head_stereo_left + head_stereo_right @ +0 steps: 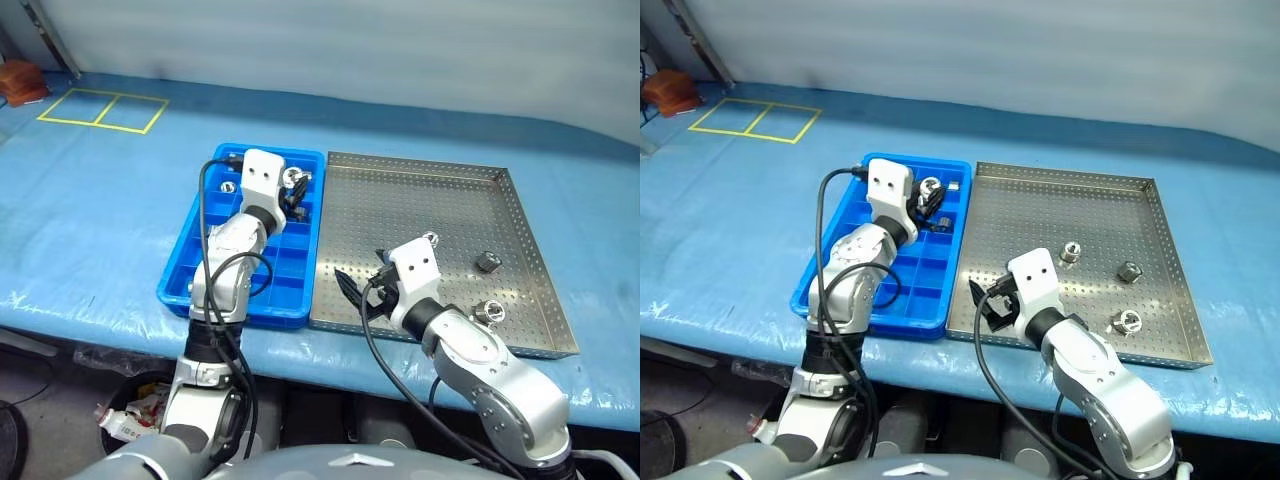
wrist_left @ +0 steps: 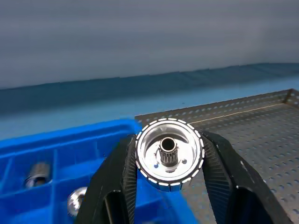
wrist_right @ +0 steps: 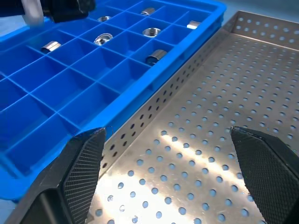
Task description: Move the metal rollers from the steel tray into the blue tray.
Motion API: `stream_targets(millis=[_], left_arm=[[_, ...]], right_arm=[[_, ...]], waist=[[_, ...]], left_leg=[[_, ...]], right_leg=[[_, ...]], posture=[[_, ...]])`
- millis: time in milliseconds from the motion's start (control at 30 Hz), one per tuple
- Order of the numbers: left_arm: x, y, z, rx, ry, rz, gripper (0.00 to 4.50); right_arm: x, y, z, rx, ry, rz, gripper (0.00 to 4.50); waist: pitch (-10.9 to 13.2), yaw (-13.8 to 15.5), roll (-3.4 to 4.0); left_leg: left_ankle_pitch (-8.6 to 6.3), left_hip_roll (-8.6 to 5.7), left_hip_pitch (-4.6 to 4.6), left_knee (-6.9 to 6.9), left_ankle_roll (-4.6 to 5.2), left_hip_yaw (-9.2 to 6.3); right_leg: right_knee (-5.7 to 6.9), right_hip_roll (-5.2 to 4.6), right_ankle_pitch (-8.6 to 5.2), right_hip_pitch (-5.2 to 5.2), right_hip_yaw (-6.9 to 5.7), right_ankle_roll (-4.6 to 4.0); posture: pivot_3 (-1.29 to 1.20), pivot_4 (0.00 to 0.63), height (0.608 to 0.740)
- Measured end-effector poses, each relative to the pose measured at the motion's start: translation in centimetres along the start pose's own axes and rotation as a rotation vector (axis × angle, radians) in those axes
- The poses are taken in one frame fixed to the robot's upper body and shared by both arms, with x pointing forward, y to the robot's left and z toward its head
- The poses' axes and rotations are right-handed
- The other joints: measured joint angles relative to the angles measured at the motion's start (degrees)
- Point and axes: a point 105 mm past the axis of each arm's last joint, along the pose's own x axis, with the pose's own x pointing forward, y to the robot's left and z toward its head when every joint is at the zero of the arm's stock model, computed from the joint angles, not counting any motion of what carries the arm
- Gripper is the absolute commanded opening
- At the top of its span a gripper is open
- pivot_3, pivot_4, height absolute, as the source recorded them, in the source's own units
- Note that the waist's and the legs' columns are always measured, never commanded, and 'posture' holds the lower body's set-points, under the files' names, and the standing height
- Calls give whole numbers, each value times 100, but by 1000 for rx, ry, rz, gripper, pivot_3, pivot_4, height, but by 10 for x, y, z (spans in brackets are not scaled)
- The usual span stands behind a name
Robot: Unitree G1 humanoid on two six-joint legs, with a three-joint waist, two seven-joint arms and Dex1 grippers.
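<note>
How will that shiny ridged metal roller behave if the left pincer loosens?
The shiny round metal roller looks solid and polished, so probably heavy for its size and slippery. Only the left pincer's two black fingers pinch its rim; released, it would likely drop and roll.

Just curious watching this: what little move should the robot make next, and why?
Probably lower the left end effector into an empty compartment of the blue tray and let go. It already grips a metal roller above that tray, while three rollers wait in the steel tray.
</note>
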Motion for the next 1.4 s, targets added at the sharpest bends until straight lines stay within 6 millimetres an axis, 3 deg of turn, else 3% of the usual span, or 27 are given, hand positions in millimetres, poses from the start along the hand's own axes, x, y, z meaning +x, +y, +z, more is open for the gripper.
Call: stream_targets(millis=[267, 433, 533, 767, 1033, 1300, 1400], left_arm=[[-15, 29, -24, 11, 114, 188, 1674], [-34, 39, -27, 29, 139, 253, 1674], [-48, 42, -35, 43, 186, 262, 1674], [-65, 45, -32, 57, 207, 287, 1674], [-78, 37, -59, 30, 331, 273, 1674], [-80, 32, -63, 8, 363, 267, 4337], [-78, 30, -58, 12, 334, 256, 4431]], right_arm=[[4, 10, -3, 6, 11, 43, 4500], [2, 9, -9, 13, 30, 34, 4500], [1, 9, -11, 17, 37, 31, 4500], [1, 11, -11, 18, 40, 52, 4500], [1, 13, -13, 17, 53, 72, 4500], [2, 14, -13, 26, 53, 74, 4500], [2, 12, -15, 45, 58, 56, 4500]], waist=[[0, 45, 0], [0, 37, 0], [0, 34, 0], [0, 53, -1], [1, 129, -1], [1, 193, -2], [1, 185, -3]], left_leg=[[-10, 4, 0, 11, -27, -1], [-11, 3, -1, -2, -28, 0], [-10, 4, -1, -7, -31, -1], [-10, 3, -1, -6, -33, -1], [-9, 2, -1, -30, -34, -1], [-8, 2, -1, -36, -36, -1], [-7, 2, -1, -45, -39, 0]], right_leg=[[2, 4, 1, 0, 2, 9], [-1, -24, 6, -7, 4, -7], [-1, -24, 3, -10, 3, -8], [-1, -32, -3, -8, -1, 5], [-11, -35, -7, -15, 0, -2], [-12, -39, -9, -17, -2, -2], [-13, -42, -9, -22, -2, -3]], posture=[[123, 150, 740], [118, 150, 740], [133, 150, 740], [159, 150, 740], [165, 150, 740], [155, 150, 740], [155, 150, 740]])
